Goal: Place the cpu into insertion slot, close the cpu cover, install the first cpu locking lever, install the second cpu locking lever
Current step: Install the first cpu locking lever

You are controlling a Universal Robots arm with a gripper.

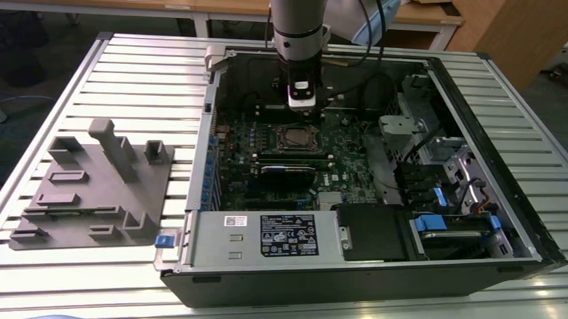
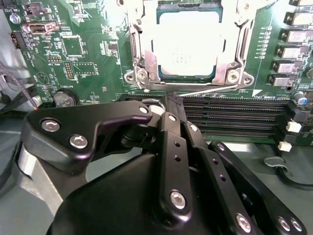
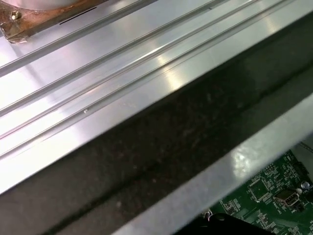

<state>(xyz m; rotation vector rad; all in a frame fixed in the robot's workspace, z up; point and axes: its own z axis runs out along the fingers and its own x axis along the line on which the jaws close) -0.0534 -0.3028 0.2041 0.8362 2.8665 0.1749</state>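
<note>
An open computer case [image 1: 497, 219] lies on its side on a slatted aluminium table [image 1: 133, 73], with the green circuit board [image 1: 350, 163] exposed inside. The robot arm [image 1: 297, 26] comes down into the case near its far edge in the exterior view. Its gripper [image 1: 305, 117] hangs low over the board, just beyond the insertion slot [image 1: 297, 137].

In the second wrist view, the cpu [image 2: 188, 44], a square chip with a pale silver top, sits flat in the insertion slot [image 2: 186, 78] near the middle of the board. The cpu cover [image 2: 142, 54], a silver frame with an open centre, lies down around the chip's edges.

The black gripper [image 2: 171, 98] has its fingers drawn together to a narrow tip with no gap showing. The tip is right at a thin metal locking lever [image 2: 210, 90] that runs along the slot's nearer side, between the slot and the long black memory slots [image 2: 234, 115]. Whether the fingers pinch the lever cannot be told.

In the exterior view, a grey fixture tray [image 1: 89, 186] rests on the table beside the case, toward the exterior view's left. A silver power supply [image 1: 266, 236] fills the case's near edge.

The first wrist view shows table slats [image 3: 98, 73], the dark case wall [image 3: 161, 142] and a corner of the circuit board [image 3: 274, 200]
</note>
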